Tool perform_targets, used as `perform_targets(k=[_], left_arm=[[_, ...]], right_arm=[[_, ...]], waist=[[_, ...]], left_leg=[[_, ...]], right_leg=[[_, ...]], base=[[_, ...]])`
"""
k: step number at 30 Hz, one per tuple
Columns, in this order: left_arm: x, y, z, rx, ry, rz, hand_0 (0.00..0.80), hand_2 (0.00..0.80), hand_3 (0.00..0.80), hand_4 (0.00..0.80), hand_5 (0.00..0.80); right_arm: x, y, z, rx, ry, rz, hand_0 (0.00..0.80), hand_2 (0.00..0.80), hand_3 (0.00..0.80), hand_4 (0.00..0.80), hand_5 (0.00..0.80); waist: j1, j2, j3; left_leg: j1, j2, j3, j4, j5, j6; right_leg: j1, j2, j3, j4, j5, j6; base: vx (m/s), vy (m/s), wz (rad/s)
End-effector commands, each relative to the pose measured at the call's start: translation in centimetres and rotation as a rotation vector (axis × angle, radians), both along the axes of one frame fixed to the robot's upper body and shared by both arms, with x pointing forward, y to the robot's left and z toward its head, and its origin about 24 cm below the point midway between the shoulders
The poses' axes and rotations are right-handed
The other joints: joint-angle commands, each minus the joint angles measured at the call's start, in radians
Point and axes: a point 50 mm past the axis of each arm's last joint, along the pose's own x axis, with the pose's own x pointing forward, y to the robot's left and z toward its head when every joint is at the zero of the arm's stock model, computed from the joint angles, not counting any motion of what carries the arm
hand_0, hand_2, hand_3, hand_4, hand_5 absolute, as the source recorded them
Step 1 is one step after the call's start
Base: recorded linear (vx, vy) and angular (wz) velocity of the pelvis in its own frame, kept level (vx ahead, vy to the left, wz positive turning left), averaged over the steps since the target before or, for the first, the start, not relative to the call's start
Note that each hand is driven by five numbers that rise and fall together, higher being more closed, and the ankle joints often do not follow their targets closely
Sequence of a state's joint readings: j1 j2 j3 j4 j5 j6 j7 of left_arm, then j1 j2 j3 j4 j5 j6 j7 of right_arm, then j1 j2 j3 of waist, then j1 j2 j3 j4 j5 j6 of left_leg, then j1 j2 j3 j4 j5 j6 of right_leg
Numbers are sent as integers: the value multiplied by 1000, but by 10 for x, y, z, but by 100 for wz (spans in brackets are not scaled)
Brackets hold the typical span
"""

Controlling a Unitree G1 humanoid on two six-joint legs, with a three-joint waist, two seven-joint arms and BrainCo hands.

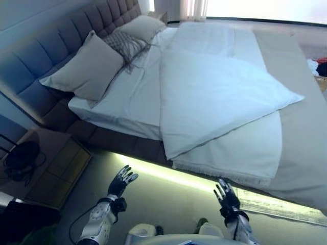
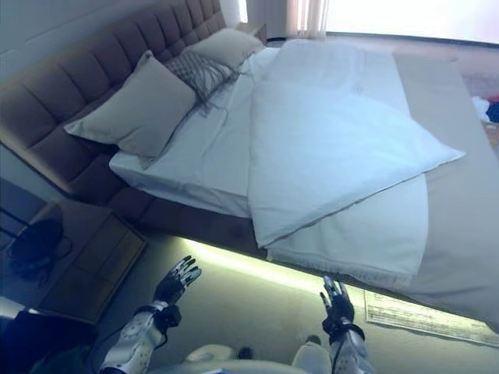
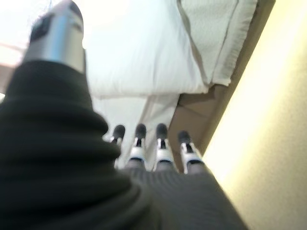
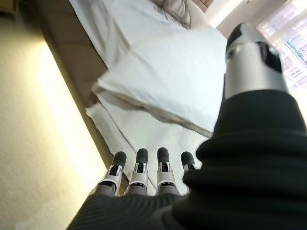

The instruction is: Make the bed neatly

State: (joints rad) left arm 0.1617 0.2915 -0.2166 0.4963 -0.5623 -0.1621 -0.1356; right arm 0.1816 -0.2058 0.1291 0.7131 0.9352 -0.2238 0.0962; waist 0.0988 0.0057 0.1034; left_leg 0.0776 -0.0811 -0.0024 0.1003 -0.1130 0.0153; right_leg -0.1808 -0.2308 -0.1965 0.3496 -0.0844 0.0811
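Below, at the frame's bottom, left hand and right hand spread straight fingers, holding and touching nothing. One white duvet lies folded back mid-frame; three pillows sit upper left against the headboard.

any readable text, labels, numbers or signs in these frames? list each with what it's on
None readable.
A pale printed strip lies on the floor along the bed's lit base: its marks are too small and blurred to read.
Duvet, pillows, headboard, left hand and right hand: no print visible.
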Motion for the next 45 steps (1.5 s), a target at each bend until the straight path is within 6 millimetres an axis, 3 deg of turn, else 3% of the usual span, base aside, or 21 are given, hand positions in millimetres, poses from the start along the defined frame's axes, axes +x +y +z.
perform_targets(k=[1,3,6,9,12,16,21,24,30,34,35,38,40,41,42,45], left_arm=[[16,11,21,2,-129,24,0,0,0,0,0],[14,10,21,-31,-132,13,0,0,0,0,0],[16,1,24,-48,-155,-13,0,0,0,0,0],[19,-10,26,-74,-168,-22,0,0,0,0,0],[19,-18,26,-88,-167,-33,0,0,0,0,0],[20,-18,30,-70,-188,-15,0,0,0,0,0],[18,-14,25,-65,-170,27,0,0,0,0,0],[11,-11,19,-68,-136,55,0,0,0,0,0],[-6,-5,7,-80,-60,80,0,0,0,0,0],[-12,-2,4,-91,-33,90,0,0,0,0,0],[-12,0,3,-96,-35,83,0,0,0,0,0],[-14,5,3,-61,-23,52,0,0,0,0,0],[-10,5,9,-39,-50,10,0,0,0,0,0],[-8,3,13,-42,-66,-4,0,0,0,0,0],[-10,2,14,-39,-66,-18,0,0,0,0,0],[-10,2,11,11,-57,-60,0,0,0,0,0]], right_arm=[[14,12,7,39,-97,-1,0,0,0,0,0],[14,12,9,41,-114,7,0,0,0,0,0],[14,4,10,14,-113,20,0,0,0,0,0],[17,-7,14,-12,-121,11,0,0,0,0,0],[18,-14,16,-19,-120,-2,0,0,0,0,0],[27,-2,21,3,-140,24,0,0,0,0,0],[28,9,22,7,-128,62,0,0,0,0,0],[23,12,21,1,-107,88,0,0,0,0,0],[9,10,14,2,-55,110,0,0,0,0,0],[6,8,14,-15,-47,135,0,0,0,0,0],[8,8,15,-22,-53,138,0,0,0,0,0],[5,13,12,-22,-27,124,0,0,0,0,0],[2,23,11,21,-20,106,0,0,0,0,0],[-2,30,12,26,-28,116,0,0,0,0,0],[-5,35,13,26,-43,120,0,0,0,0,0],[-9,44,16,39,-56,92,0,0,0,0,0]], waist=[[1,-61,5],[-4,-60,2],[-8,-61,-4],[-11,-66,2],[-9,-65,15],[20,-53,39],[66,0,33],[73,29,29],[74,74,24],[80,91,32],[86,87,35],[98,71,27],[106,42,10],[115,25,-1],[119,21,-15],[113,23,-44]], left_leg=[[27,-59,7,172,-77,68],[4,-24,12,242,1,37],[-49,-11,16,373,94,1],[-125,-23,43,568,145,-20],[-230,9,60,633,205,-40],[-271,81,42,413,263,-54],[-285,149,-34,34,405,-119],[-296,204,-24,-75,473,-148],[-275,244,-6,-126,478,-161],[-285,226,-6,-80,426,-148],[-305,201,-9,-30,361,-128],[-295,150,5,10,287,-87],[-303,104,36,62,244,-43],[-294,65,46,61,222,-6],[-273,34,50,52,205,27],[-231,-3,54,42,176,69]], right_leg=[[-18,-15,9,-289,349,100],[2,12,0,-255,301,78],[35,56,-23,-247,242,36],[66,73,-49,-236,189,-11],[104,102,-59,-236,156,-44],[144,150,-55,-237,113,-50],[219,206,-26,-259,53,-53],[248,215,-13,-227,3,-64],[264,188,-25,-106,-91,-70],[255,144,-33,-12,-144,-67],[246,110,-37,19,-151,-57],[260,9,-35,98,-171,0],[293,-55,-20,145,-115,44],[292,-105,-10,228,-61,55],[279,-127,13,333,12,59],[211,-141,44,500,123,58]], base=[[415,-395,11],[290,-332,21],[230,-294,17],[176,-249,31],[142,-191,21],[156,-89,-7],[295,88,-22],[364,166,-15],[396,205,-26],[396,286,-5],[394,332,-3],[462,338,-27],[455,277,-9],[463,341,13],[458,361,18],[347,262,23]])
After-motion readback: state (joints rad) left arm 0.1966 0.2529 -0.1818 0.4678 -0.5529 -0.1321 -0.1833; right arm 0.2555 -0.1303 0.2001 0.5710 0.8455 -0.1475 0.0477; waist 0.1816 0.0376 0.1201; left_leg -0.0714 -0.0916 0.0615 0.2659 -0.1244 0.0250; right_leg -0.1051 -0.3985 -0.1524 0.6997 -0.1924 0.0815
